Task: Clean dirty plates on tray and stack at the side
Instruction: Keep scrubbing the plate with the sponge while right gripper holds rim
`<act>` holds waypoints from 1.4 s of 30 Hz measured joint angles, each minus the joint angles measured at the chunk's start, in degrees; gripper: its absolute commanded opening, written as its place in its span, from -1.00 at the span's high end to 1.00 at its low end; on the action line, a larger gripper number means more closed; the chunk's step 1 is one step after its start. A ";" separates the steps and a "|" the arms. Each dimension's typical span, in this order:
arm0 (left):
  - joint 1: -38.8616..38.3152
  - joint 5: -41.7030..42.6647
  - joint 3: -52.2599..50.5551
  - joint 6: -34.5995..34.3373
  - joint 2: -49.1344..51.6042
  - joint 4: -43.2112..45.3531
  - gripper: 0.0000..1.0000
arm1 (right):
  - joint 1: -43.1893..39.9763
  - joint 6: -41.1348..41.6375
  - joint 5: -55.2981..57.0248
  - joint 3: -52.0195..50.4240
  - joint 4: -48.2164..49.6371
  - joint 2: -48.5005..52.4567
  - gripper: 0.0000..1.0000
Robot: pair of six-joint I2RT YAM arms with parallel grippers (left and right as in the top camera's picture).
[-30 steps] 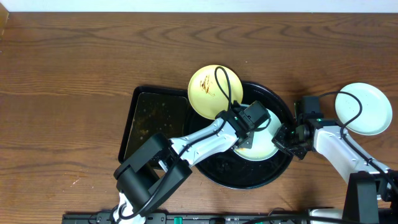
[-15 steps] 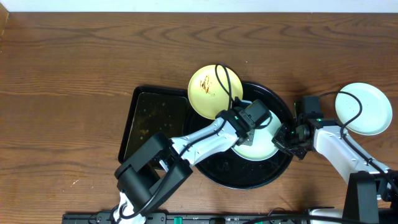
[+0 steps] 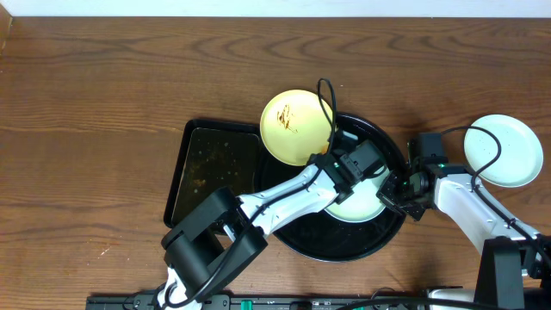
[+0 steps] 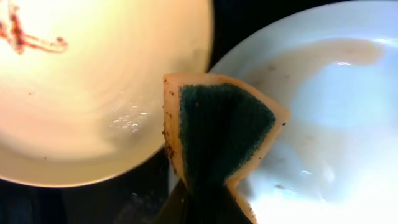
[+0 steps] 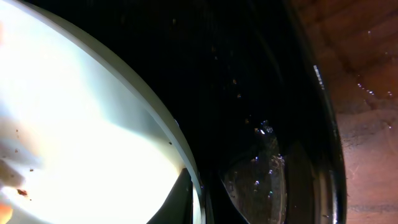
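Three plates are in play. The mint plate (image 3: pixel 360 207) lies in the round black tray (image 3: pixel 344 248), a brownish film across its well. The yellow plate (image 3: pixel 293 125), smeared brown, overlaps that tray's rim on the side toward the rectangular tray (image 3: pixel 211 168). A third, pale plate (image 3: pixel 508 153) rests on the table (image 3: pixel 103 103) at the right, well apart.

The left gripper (image 3: pixel 357 164) is clamped on a folded sponge (image 4: pixel 221 127), whose tip hangs over the mint plate's edge, just beside the yellow one. The right gripper (image 3: pixel 393 191) pinches the mint plate's rim on its right side.

I'd worry about two things. A hard wipe could twist the wet plate out of that thin rim pinch. A stroke drifting toward the yellow plate could knock it off its perch on the rim.
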 measured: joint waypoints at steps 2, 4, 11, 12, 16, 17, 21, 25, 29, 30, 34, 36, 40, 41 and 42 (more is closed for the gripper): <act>-0.02 3.39 1.66 -0.31 0.00 -0.61 0.85 | 0.00 0.00 0.00 0.00 0.00 0.00 0.98; -0.02 7.63 2.69 -1.14 -0.11 -0.17 0.85 | 0.00 0.00 0.00 0.00 0.00 0.00 0.97; -0.02 22.14 3.23 -6.10 -0.44 1.70 0.85 | 0.00 -0.22 0.00 0.00 0.00 0.00 0.97; 0.04 23.15 3.23 -6.78 -0.44 1.79 0.85 | 0.00 -0.22 0.00 0.00 0.00 0.00 0.97; 0.92 26.01 3.23 -9.03 -0.44 2.45 0.85 | 0.00 -0.22 0.00 0.00 0.00 0.00 0.97; 1.22 26.82 3.23 -9.44 -0.44 3.28 0.85 | 0.00 -0.22 0.00 0.00 0.00 0.00 0.97; 2.99 30.56 3.23 -10.64 0.00 6.80 0.85 | 0.00 -0.42 0.00 0.00 -0.07 0.00 0.97; 4.85 31.32 3.23 -10.75 1.22 6.12 0.85 | 0.00 -0.42 0.00 0.04 -0.20 0.00 0.97; 7.93 31.32 3.23 -10.69 1.36 5.53 0.85 | 0.00 -0.46 0.00 0.04 -0.20 0.02 0.97; 9.03 31.45 3.23 -11.34 1.36 4.98 0.85 | 0.00 -0.46 0.00 0.04 -0.17 0.04 0.97; 11.91 33.79 3.23 -13.22 1.36 5.73 0.85 | 0.00 -0.46 0.00 0.04 -0.15 0.04 0.98; 12.22 35.30 3.23 -14.34 1.36 7.45 0.85 | 0.00 -0.46 -0.02 0.04 -0.15 0.04 0.97; 11.54 39.01 3.23 -16.48 1.40 9.62 0.85 | 0.00 -0.46 0.00 0.04 -0.15 0.04 0.98; 11.45 39.52 3.23 -16.76 1.40 9.68 0.85 | 0.00 -0.48 0.00 0.04 -0.15 0.04 0.97; 11.28 40.46 3.23 -17.38 1.42 9.75 0.85 | 0.00 -0.48 0.00 0.04 -0.15 0.04 0.97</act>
